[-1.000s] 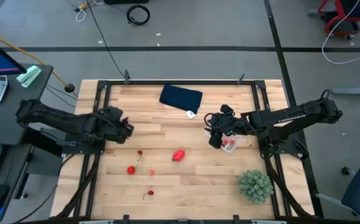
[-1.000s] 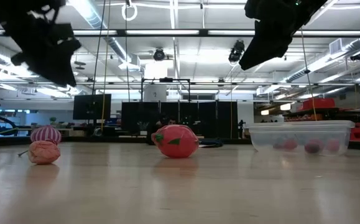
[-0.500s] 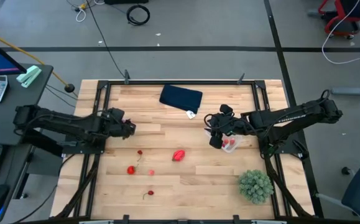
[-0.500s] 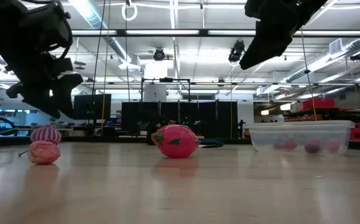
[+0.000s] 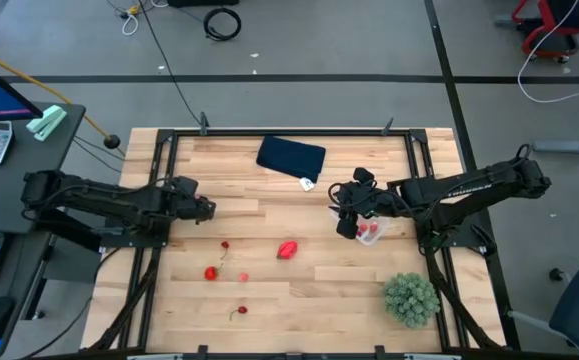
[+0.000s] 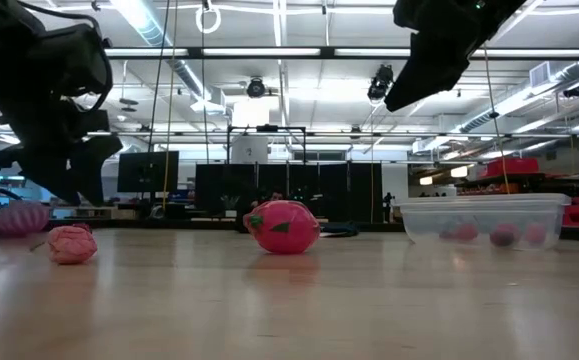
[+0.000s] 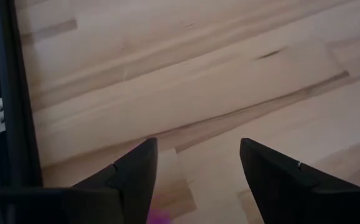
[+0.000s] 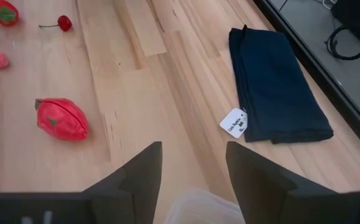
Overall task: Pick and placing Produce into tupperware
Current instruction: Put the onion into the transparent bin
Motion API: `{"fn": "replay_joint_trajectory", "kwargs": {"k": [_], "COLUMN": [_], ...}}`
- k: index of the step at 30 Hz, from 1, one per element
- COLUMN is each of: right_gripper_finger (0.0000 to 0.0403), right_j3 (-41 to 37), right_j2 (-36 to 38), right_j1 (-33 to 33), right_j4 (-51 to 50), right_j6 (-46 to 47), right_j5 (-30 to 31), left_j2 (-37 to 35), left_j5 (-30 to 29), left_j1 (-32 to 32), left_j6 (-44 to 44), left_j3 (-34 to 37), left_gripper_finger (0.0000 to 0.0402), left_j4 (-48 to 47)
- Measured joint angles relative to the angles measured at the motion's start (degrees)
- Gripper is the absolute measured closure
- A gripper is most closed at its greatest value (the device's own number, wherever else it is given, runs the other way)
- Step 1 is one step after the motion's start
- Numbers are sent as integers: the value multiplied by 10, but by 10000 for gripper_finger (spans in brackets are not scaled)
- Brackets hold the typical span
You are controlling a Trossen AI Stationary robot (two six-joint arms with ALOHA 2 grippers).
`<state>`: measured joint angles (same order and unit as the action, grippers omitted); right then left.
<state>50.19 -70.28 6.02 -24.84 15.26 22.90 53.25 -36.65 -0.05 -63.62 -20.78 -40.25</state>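
The wooden table (image 5: 299,290) carries everything, with a folded navy cloth (image 5: 291,156) near its far edge and a bushy green plant (image 5: 411,298) at the near right corner.

The left gripper (image 5: 205,208) sits low over the left side of the table. In the left wrist view its two fingers (image 7: 136,177) stand well apart with only bare wood between them, and they hold nothing. A small pink-purple blur shows at the base of one finger, but I cannot tell what it is. The loose produce lies nearer the table's front than this gripper: a small red cherry (image 5: 225,245) is closest, then a red strawberry (image 5: 210,272) with a pink piece (image 5: 243,277) just beside it, and another cherry (image 5: 239,313) farther toward the front edge.

The right gripper (image 5: 346,226) hangs over the right side of the table, just beside the clear container (image 5: 371,232). Its fingers (image 8: 136,174) are about half open and empty, and the container's rim (image 8: 198,208) shows between them at their base. The container holds a few red and pink pieces (image 6: 503,235).

The largest loose piece, a red fruit with green marks (image 5: 287,249), lies near the table's middle, well apart from both grippers and to the left of the container.
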Motion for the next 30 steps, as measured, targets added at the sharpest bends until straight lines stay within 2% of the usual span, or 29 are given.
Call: {"fn": "replay_joint_trajectory", "kwargs": {"k": [9,14,21,30], "right_gripper_finger": [215,215,215,215], "right_j3": [0,0,0,0], "right_j2": [0,0,0,0], "right_j1": [0,0,0,0], "right_j4": [10,10,10,10], "right_j6": [-4,-4,-5,-5], "right_j5": [0,0,0,0], "left_j2": [0,0,0,13], "left_j5": [1,81,160,155], "left_j1": [0,-1,-1,-1], "left_j6": [21,65,210,224], "left_j3": [-6,-6,-7,-7], "left_gripper_finger": [167,162,169,171], "left_j4": [-4,-4,-16,-30]}}
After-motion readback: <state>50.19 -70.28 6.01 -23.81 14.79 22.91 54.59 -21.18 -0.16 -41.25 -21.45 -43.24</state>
